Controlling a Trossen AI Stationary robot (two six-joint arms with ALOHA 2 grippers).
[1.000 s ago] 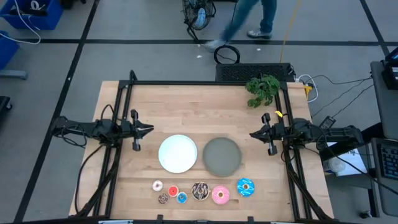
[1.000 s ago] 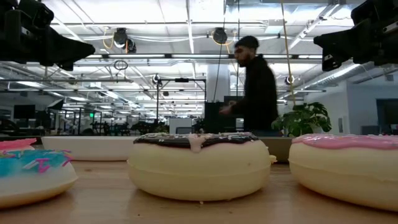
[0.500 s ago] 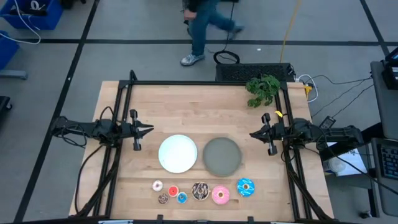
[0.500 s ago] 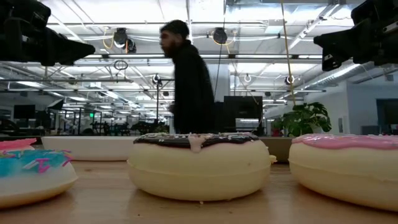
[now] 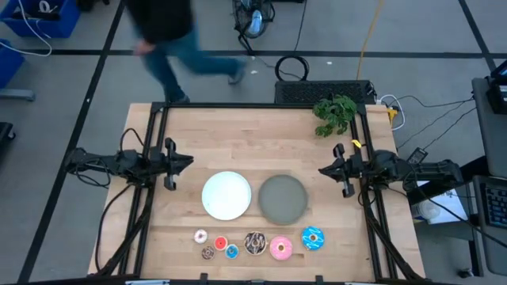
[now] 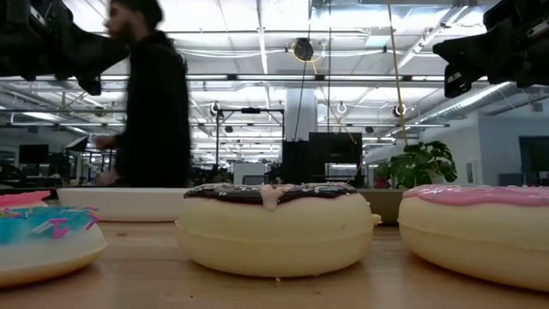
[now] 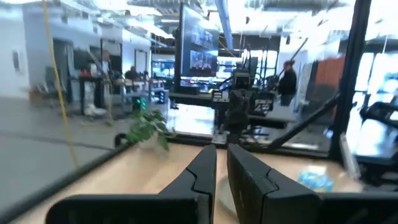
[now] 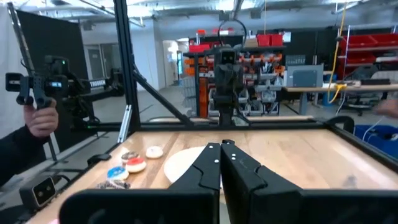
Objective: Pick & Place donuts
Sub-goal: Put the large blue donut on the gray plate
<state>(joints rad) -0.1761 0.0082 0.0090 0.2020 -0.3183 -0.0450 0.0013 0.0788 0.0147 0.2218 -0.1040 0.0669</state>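
Note:
Several toy donuts lie flat in a row near the table's near edge: tiny ones (image 5: 215,245) at the left, then a brown-sprinkled one (image 5: 254,243), a pink one (image 5: 280,248) and a blue one (image 5: 312,237). The low view shows the brown-sprinkled donut (image 6: 274,227) close up. My left gripper (image 5: 190,162) hovers at the table's left side, shut but for a thin slit (image 7: 222,163), and holds nothing. My right gripper (image 5: 320,170) hovers at the right side, shut and empty (image 8: 221,146). Both point level toward the table's middle, far from the donuts.
A white plate (image 5: 226,195) and a grey plate (image 5: 283,198) lie side by side mid-table, between the grippers and the donut row. A green plant (image 5: 334,113) stands at the far right corner. A black frame (image 5: 238,105) runs along the far edge. A person (image 5: 166,36) walks beyond it.
My left gripper has rolled about its own axis and tipped up a little, staying in place. The person beyond the far edge has walked from right to left. The donuts and plates have not moved.

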